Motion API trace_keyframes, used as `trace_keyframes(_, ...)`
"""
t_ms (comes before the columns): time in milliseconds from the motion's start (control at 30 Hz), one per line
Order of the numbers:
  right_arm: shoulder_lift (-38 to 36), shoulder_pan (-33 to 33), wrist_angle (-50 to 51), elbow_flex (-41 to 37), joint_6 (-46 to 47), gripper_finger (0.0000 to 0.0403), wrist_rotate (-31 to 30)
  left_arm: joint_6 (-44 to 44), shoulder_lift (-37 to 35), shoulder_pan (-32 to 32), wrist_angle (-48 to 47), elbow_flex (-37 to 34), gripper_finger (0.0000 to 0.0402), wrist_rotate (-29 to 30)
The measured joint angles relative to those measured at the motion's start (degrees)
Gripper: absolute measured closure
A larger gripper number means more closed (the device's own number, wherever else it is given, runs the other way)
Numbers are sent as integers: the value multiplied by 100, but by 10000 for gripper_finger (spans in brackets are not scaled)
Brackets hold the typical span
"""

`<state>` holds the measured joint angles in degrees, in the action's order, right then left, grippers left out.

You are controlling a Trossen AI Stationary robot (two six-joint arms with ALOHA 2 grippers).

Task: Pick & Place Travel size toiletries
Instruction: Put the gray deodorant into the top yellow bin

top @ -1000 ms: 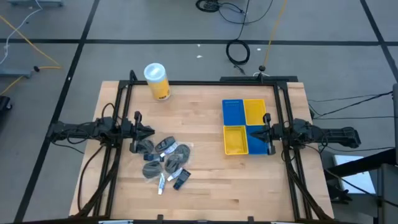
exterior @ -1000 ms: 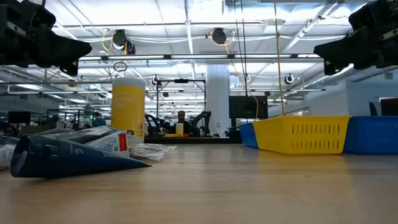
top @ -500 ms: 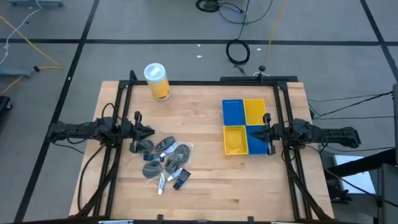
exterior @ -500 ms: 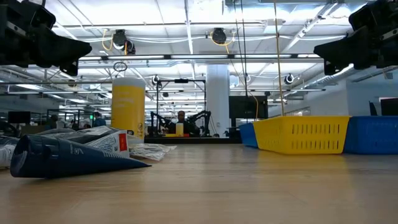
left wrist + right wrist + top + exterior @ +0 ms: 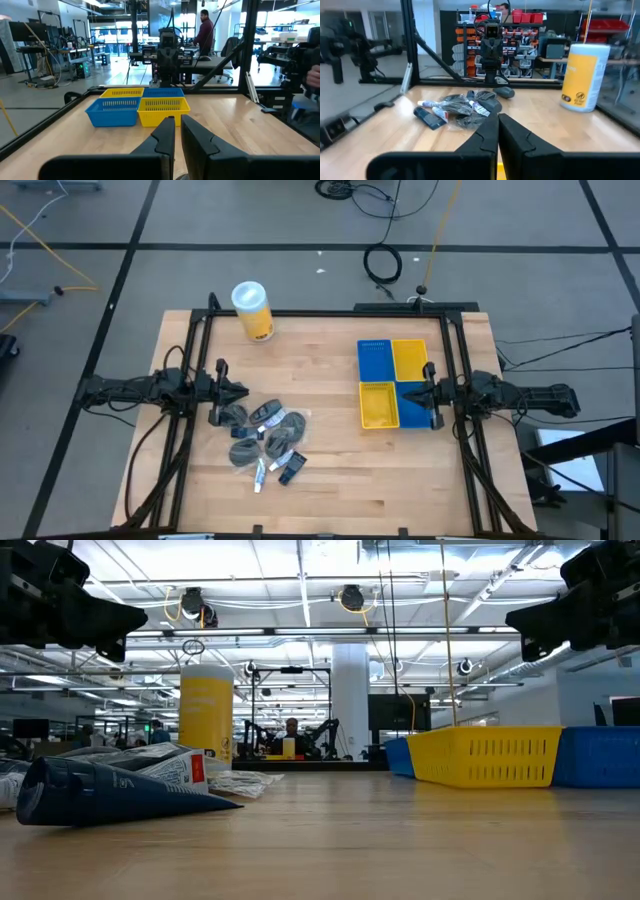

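Note:
The travel size toiletries (image 5: 265, 436) lie in a loose heap on the table's left half: grey round pouches, thin white tubes and dark packets, resting flat on the wood, also seen in the right wrist view (image 5: 457, 109) and low view (image 5: 110, 783). My left gripper (image 5: 243, 390) hovers level at the heap's far-left edge, fingers nearly together, touching nothing (image 5: 177, 132). My right gripper (image 5: 427, 392) waits above the tray's right side, fingers shut (image 5: 498, 131).
A blue-and-yellow four-compartment tray (image 5: 395, 383) sits on the table's right half. A tall yellow canister with white lid (image 5: 253, 311) stands near the far-left corner. Black frame rails run along the table's left, right and far edges. Bare wood lies between heap and tray.

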<state>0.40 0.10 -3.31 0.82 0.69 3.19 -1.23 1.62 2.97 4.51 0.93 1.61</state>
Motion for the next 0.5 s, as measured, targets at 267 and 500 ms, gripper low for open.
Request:
trace_keyframes(267,320,26,-579,-2,1065,403,1021,-1,1,1,-1,-1,371,-1)
trace_keyframes(500,1515,559,-1980,0,551,403,698,0,1,1,0,-2,371,1)
